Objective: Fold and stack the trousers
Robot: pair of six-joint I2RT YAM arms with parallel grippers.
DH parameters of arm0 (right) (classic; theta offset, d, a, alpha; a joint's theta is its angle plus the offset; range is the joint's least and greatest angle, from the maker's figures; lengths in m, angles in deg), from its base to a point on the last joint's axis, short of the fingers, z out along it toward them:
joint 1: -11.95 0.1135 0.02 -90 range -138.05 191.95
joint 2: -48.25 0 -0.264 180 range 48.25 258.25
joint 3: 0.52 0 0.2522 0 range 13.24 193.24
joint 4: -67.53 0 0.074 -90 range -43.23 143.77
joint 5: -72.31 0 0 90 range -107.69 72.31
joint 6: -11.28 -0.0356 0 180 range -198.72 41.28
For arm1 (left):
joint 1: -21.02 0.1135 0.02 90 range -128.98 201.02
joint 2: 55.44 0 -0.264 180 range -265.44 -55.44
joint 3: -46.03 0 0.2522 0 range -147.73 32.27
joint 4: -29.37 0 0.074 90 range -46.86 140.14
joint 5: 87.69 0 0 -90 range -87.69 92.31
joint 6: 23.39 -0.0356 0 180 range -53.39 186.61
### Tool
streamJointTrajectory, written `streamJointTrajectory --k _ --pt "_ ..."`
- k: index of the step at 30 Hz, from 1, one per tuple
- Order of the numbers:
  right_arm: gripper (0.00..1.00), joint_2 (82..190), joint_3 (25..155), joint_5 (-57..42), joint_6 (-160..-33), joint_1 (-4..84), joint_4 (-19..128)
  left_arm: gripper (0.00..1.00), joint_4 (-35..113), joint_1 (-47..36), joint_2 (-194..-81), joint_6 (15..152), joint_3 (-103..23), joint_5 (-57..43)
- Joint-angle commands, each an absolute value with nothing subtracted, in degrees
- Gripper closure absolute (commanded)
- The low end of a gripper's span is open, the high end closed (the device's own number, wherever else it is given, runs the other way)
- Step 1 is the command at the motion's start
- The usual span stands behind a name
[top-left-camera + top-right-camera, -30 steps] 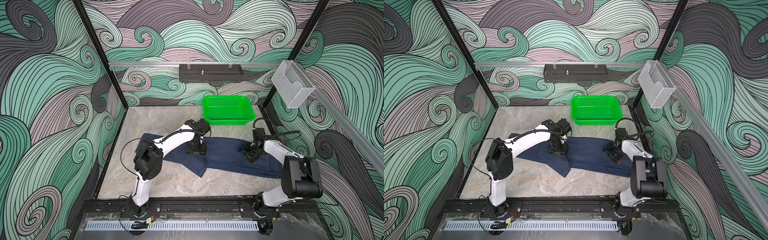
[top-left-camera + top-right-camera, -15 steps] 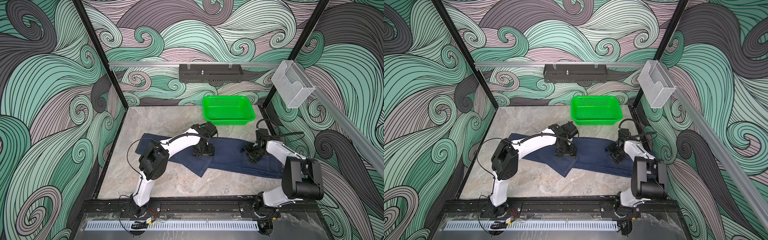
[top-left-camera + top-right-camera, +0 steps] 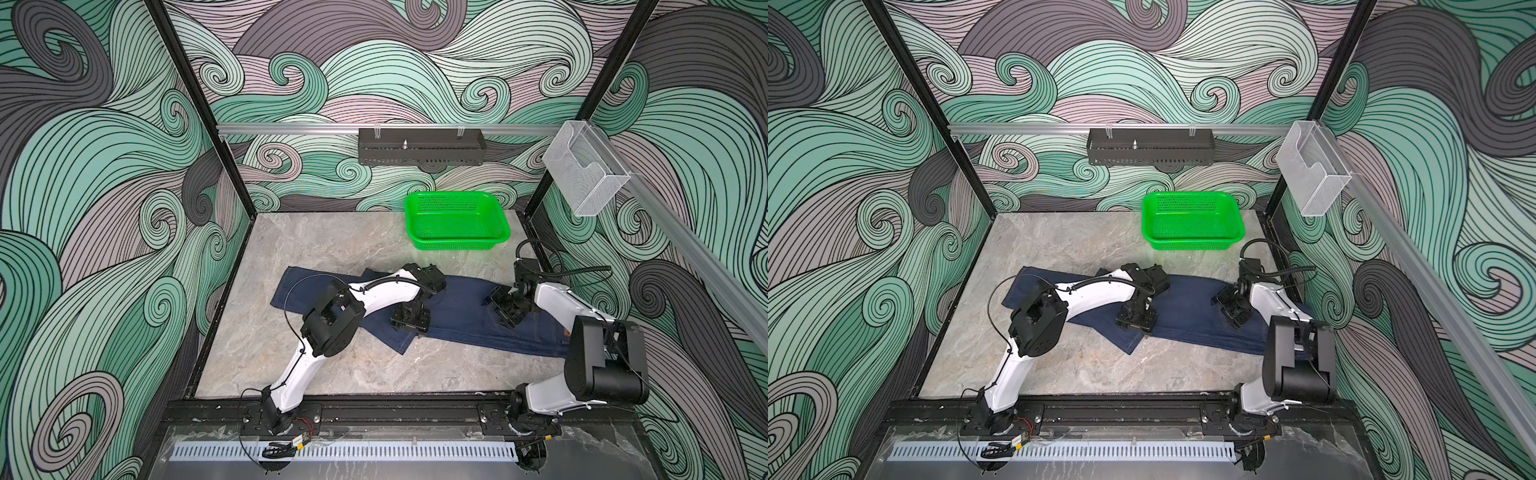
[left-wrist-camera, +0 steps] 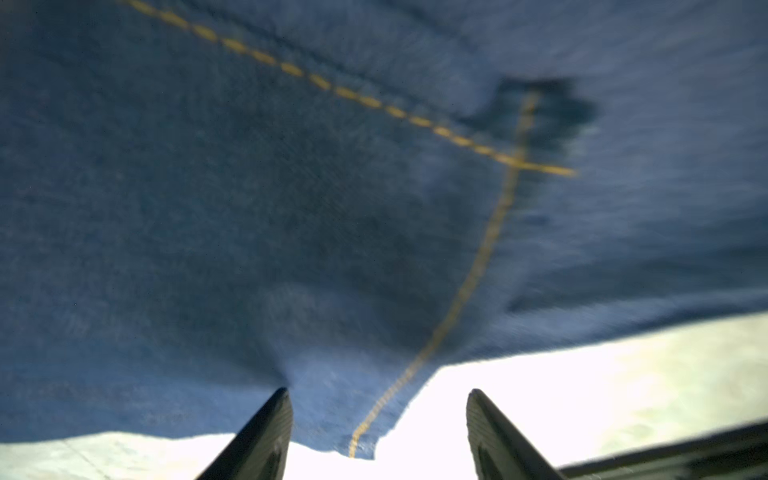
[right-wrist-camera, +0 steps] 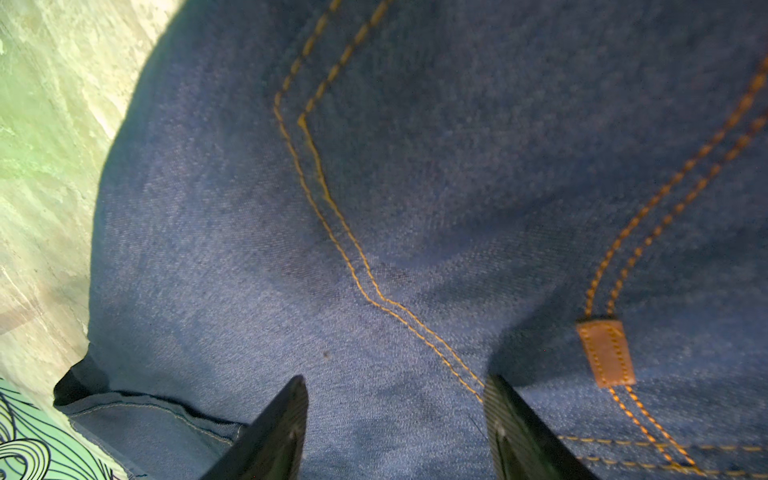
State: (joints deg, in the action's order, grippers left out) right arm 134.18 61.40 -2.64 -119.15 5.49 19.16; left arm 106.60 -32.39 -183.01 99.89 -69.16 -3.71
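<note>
The trousers (image 3: 461, 320) are dark navy jeans with orange stitching. They lie spread across the marble table in both top views, with one leg doubled over and a corner (image 3: 1130, 347) pointing to the front. My left gripper (image 3: 409, 319) hangs low over that folded part. In the left wrist view its jaws (image 4: 379, 392) stand open, with a stitched hem corner (image 4: 361, 440) between them. My right gripper (image 3: 508, 309) is open over the waist end. Its fingers (image 5: 395, 378) straddle bare denim beside a tan patch (image 5: 606, 353).
A green mesh basket (image 3: 457, 244) stands at the back of the table, right of the middle. A black rack (image 3: 419, 147) hangs on the back wall. A clear holder (image 3: 586, 174) is fixed to the right rail. Bare marble (image 3: 332, 374) lies in front of the trousers.
My left gripper has slid right and toward the front along the trousers, to the folded corner. The right gripper has barely moved.
</note>
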Motion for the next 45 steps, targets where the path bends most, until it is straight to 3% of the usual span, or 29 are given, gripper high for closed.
streamJointTrajectory --k 1,5,9,16,21,36,45 --pt "0.32 133.9 60.8 -2.5 -118.4 5.3 18.6 0.42 108.8 -32.9 -185.4 97.6 -68.6 -1.4" --pt "0.32 134.2 60.7 -2.5 -118.4 5.2 18.5 0.53 108.8 -32.9 -186.3 96.9 -68.6 -1.2" --pt "0.32 134.1 60.7 -2.5 -118.4 5.2 18.7 0.71 110.2 -32.8 -185.3 96.6 -68.8 0.8" --pt "0.32 134.4 60.7 -2.5 -118.5 5.2 18.8 0.84 112.6 -31.7 -178.2 96.2 -70.4 1.8" --pt "0.32 134.4 60.6 -2.4 -118.7 5.2 18.9 0.94 113.4 -26.5 -172.2 96.2 -70.5 0.7" --pt "0.32 137.0 61.3 -2.5 -118.0 5.4 19.3 0.98 118.6 4.0 -166.9 87.9 -70.1 7.7" --pt "0.31 134.8 61.5 -2.8 -118.1 5.4 17.8 0.97 119.4 16.6 -166.9 85.5 -73.1 12.1"
